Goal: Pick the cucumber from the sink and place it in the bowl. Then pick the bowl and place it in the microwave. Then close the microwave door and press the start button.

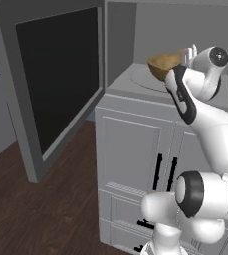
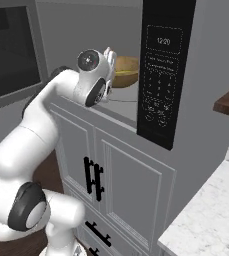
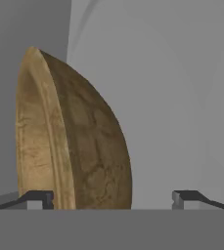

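**Bowl in the microwave, door and start button still to do**

Bowl [image 1: 164, 64] sits inside the microwave [image 1: 145, 30] cavity, upper right of the left base view, over the round turntable plate [image 1: 143, 79]. Can't tell if it's fully settled on the plate or still tipped. Hand view is rolled, so the bowl [image 3: 74, 132] shows on edge, left of centre.

Gripper [image 3: 112, 199] is released: fingertips [image 3: 37, 199] stand wide apart, one just beside the bowl's rim, the other well clear on the right. Nothing is clamped between them. In the right base view the hand [image 2: 108, 62] is at the cavity mouth, upper centre, right next to the bowl [image 2: 126, 70].

Cucumber: partly visible in the right base view, a yellow-green strip shows inside the bowl, so it's in there.

Microwave door [image 1: 56, 79] hangs wide open, filling the upper left of the left base view. Control panel [image 2: 163, 75] is upper right in the right base view, display lit.

My read: bowl placement looks done or nearly so. Left: back the arm out, swing the door shut, press start.
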